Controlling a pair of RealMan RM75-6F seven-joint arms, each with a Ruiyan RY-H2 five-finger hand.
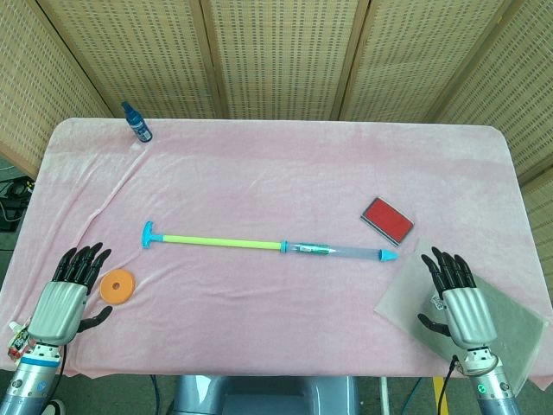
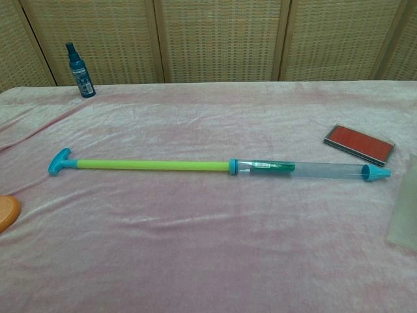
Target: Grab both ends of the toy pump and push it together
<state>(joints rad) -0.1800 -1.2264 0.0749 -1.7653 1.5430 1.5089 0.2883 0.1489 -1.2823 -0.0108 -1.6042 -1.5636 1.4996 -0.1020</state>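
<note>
The toy pump [image 1: 259, 244] [image 2: 215, 168] lies pulled out across the middle of the pink cloth. Its teal T-handle [image 1: 149, 234] [image 2: 59, 162] points left, a yellow-green rod joins it to a clear tube, and the teal nozzle [image 1: 389, 255] [image 2: 376, 173] points right. My left hand [image 1: 71, 296] hovers palm down near the table's front left corner, fingers spread, holding nothing, well short of the handle. Near the front right, my right hand [image 1: 456, 298] hovers open with fingers spread, a short way below and right of the nozzle. Neither hand shows in the chest view.
An orange disc [image 1: 117, 286] [image 2: 6, 212] lies beside my left hand. A red flat case [image 1: 386, 220] [image 2: 359, 143] sits behind the nozzle. A blue spray bottle [image 1: 136, 123] [image 2: 79, 70] stands at the back left. A grey sheet [image 1: 510, 333] lies under my right hand. Wicker screens stand behind the table.
</note>
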